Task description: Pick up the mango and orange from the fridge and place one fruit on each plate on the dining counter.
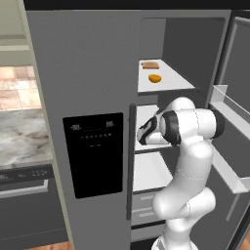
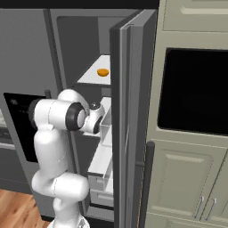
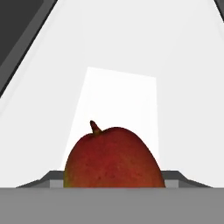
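Observation:
The fridge (image 1: 83,73) stands with its right door swung open. My arm reaches onto the middle white shelf, and my gripper (image 1: 143,133) is deep inside, half hidden by the left door's edge. The mango (image 3: 114,157), dark red with a short stem, sits right in front of the hand on that shelf. It lies low in the hand view, where its lower part and my fingertips are cut off, so whether they touch it cannot be told. The orange (image 1: 155,78) (image 2: 103,72) rests on the shelf above. The plates and the dining counter are out of view.
A flat brown item (image 1: 150,65) lies behind the orange. The open door (image 1: 229,122) carries white bins close to my elbow. Drawers (image 1: 144,205) sit below the shelves. A black dispenser panel (image 1: 95,154) is on the closed door. Cream cabinets with a wall oven (image 2: 191,89) stand to the right.

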Motion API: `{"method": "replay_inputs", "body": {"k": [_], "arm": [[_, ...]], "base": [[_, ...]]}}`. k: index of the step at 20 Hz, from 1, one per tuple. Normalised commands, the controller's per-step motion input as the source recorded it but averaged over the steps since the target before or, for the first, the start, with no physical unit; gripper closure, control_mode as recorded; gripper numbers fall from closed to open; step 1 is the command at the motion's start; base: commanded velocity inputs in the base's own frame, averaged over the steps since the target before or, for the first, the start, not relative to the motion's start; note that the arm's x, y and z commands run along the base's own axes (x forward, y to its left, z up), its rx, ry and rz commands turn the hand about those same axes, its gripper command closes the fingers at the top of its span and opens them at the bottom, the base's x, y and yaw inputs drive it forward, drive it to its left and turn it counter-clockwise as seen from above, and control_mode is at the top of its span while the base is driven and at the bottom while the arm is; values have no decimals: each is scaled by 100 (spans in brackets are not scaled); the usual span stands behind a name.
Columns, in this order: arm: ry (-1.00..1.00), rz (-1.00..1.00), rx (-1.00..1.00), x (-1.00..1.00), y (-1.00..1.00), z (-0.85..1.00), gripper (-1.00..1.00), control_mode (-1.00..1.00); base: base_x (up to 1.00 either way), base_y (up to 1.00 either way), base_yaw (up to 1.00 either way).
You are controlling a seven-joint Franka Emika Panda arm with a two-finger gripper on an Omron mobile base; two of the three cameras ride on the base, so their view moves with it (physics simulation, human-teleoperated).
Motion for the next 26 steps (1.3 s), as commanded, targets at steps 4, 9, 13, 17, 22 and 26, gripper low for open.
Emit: {"method": "replay_inputs", "body": {"k": [4,9,13,17,22,26], "arm": [[-8,0,4,-80,0,18,100,-100],[-4,0,3,-63,0,68,100,-100],[0,0,2,-61,0,81,100,-100],[3,-6,2,-56,0,95,100,-100],[11,-13,0,-41,0,100,100,-100],[12,-8,2,-46,0,95,100,-100]], "base": [[0,0,0],[0,0,0],[0,0,0],[0,0,0],[0,0,0],[0,0,0]]}}
